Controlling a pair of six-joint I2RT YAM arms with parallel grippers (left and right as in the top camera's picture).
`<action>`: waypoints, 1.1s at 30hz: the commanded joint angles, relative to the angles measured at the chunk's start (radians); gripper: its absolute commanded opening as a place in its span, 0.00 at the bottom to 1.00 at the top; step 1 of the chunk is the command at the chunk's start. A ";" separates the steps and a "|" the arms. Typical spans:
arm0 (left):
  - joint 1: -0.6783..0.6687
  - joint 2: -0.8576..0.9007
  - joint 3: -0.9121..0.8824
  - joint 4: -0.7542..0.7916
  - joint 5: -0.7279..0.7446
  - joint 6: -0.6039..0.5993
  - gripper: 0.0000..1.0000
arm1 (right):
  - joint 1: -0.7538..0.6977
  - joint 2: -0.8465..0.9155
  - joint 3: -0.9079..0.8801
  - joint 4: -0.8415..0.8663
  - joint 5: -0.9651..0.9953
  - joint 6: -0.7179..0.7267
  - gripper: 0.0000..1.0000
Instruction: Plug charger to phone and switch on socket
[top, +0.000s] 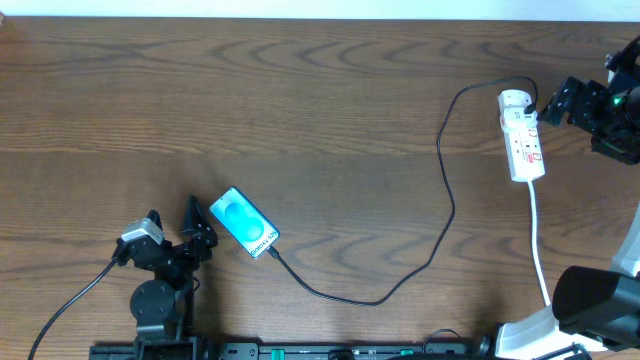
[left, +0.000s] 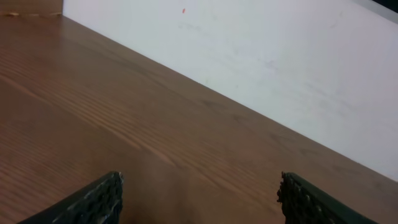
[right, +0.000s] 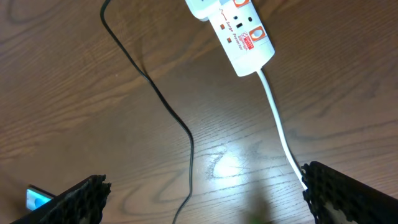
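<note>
On wooden table (top: 300, 100), thin black charger cable (top: 445, 200) running from blue-screened phone (top: 243, 222) to white power strip (top: 523, 135), left gripper (left: 199, 186) and right gripper (right: 204, 177) jaws released, empty.

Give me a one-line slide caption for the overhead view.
Charger cable runs from phone to socket strip; left gripper open beside the phone, right gripper open beside the strip.

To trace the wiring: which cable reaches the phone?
The thin black cable: it ends at the phone. The white cord leads from the power strip elsewhere.
</note>
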 joint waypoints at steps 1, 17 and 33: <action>0.005 -0.009 -0.014 -0.050 0.011 0.000 0.81 | 0.024 -0.010 0.011 0.000 0.000 0.014 0.99; 0.005 -0.009 -0.014 -0.049 0.065 0.304 0.81 | 0.024 -0.010 0.011 0.000 0.000 0.014 0.99; 0.005 -0.007 -0.013 -0.041 0.221 0.362 0.81 | 0.024 -0.010 0.011 0.000 0.000 0.014 0.99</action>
